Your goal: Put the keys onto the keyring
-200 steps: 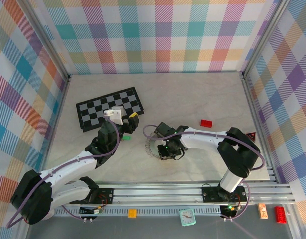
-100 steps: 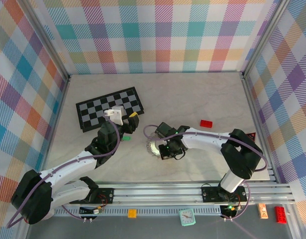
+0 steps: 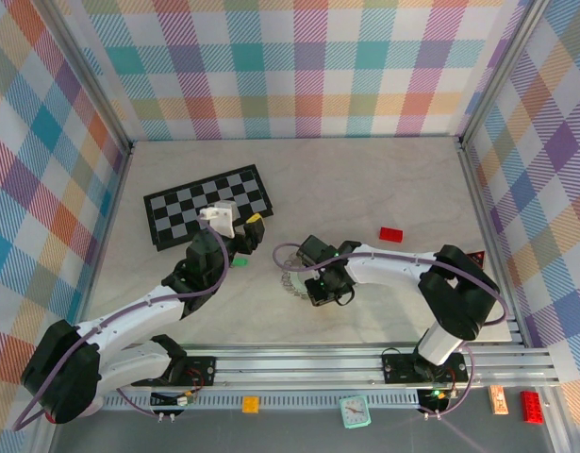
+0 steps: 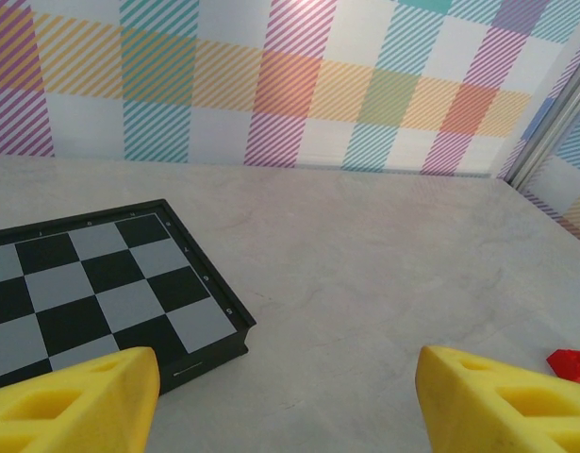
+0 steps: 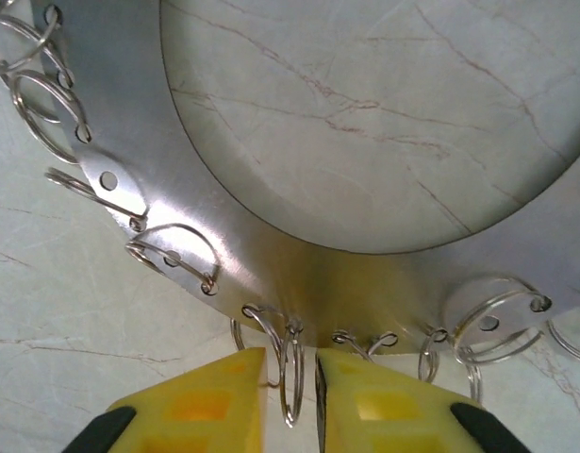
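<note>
One keyring (image 5: 271, 283): a flat steel band lying on the marble table (image 5: 384, 123), with a row of small wire loops hung through holes along its outer edge. About ten loops count in the right wrist view; a few overlap, so the exact number can't be told. Right gripper (image 5: 290, 401) sits at the band's outer edge. Its two yellow fingers (image 5: 200, 401) are narrowed to a slit, and one small loop (image 5: 291, 373) is loose between the tips. One more loop is just left of the slit and two or three are just right of it. The band curves away ahead of the jaws to both sides.

From the top view the keyring (image 3: 288, 280) pokes out on the left of the right gripper, partly covered by it.

Left gripper (image 4: 285, 415): two yellow fingertips (image 4: 73, 401) stand wide apart with nothing between them, only bare table ahead. One black-and-grey chessboard (image 4: 91, 283) lies ahead of the left fingertip, with its near corner closest to that tip. One red brick (image 4: 572, 363) lies just ahead of the other fingertip, cut off at the frame edge. Plaid walls stand far ahead of the jaws.
</note>
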Controlling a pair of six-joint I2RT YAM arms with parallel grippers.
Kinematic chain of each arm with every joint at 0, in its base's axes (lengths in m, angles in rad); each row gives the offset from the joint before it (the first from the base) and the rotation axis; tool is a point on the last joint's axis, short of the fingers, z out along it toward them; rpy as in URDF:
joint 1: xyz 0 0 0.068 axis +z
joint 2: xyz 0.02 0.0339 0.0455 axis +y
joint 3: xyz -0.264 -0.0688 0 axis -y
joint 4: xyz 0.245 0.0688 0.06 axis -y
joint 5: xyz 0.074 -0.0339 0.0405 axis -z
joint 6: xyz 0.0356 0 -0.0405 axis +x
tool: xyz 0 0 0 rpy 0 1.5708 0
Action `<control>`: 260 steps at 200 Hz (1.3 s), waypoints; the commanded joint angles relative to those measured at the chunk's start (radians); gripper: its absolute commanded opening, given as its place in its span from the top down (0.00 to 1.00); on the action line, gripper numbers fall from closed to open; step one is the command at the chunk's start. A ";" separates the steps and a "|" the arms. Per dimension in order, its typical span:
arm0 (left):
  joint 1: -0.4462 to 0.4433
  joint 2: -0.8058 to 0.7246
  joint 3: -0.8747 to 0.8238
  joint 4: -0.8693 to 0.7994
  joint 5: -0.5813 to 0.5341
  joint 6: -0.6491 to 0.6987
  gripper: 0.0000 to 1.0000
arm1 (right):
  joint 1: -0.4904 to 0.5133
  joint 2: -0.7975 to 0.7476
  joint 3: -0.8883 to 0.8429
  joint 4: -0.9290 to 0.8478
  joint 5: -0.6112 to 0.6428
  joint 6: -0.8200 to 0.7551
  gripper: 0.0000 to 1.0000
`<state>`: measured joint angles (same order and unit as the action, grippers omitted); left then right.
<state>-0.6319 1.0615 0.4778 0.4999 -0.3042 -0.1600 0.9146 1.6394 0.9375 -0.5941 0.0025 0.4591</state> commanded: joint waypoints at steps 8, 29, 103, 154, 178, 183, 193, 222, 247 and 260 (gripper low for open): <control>0.008 0.007 0.022 0.015 0.010 0.017 0.29 | -0.005 -0.035 -0.005 0.005 -0.025 0.010 0.76; 0.008 0.012 0.022 0.019 0.013 0.016 0.29 | -0.008 -0.054 -0.006 0.003 -0.029 0.015 0.73; 0.008 0.010 0.018 0.026 0.012 0.017 0.29 | -0.019 -0.087 -0.014 -0.019 -0.002 0.054 0.73; 0.008 0.013 0.018 0.031 0.011 0.017 0.29 | -0.019 -0.133 -0.040 -0.023 -0.007 0.119 0.77; 0.008 0.014 0.016 0.032 0.013 0.016 0.29 | -0.019 -0.146 -0.061 -0.024 -0.029 0.139 0.81; 0.008 0.012 0.015 0.032 0.012 0.016 0.29 | -0.019 -0.147 -0.067 -0.025 -0.033 0.143 0.82; 0.008 0.011 0.014 0.035 0.010 0.015 0.29 | -0.019 -0.148 -0.074 -0.025 -0.040 0.147 0.84; 0.008 0.014 0.008 0.038 0.010 0.013 0.29 | -0.019 -0.132 -0.086 -0.002 -0.095 0.160 0.85; 0.008 0.012 0.005 0.043 0.006 0.013 0.29 | -0.017 -0.103 -0.098 0.037 -0.118 0.180 0.83; 0.008 0.011 0.005 0.043 0.005 0.014 0.29 | -0.017 -0.093 -0.097 0.045 -0.116 0.183 0.83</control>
<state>-0.6319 1.0721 0.4778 0.5034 -0.3038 -0.1596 0.9016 1.5181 0.8516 -0.5770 -0.0784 0.6144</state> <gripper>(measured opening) 0.713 0.173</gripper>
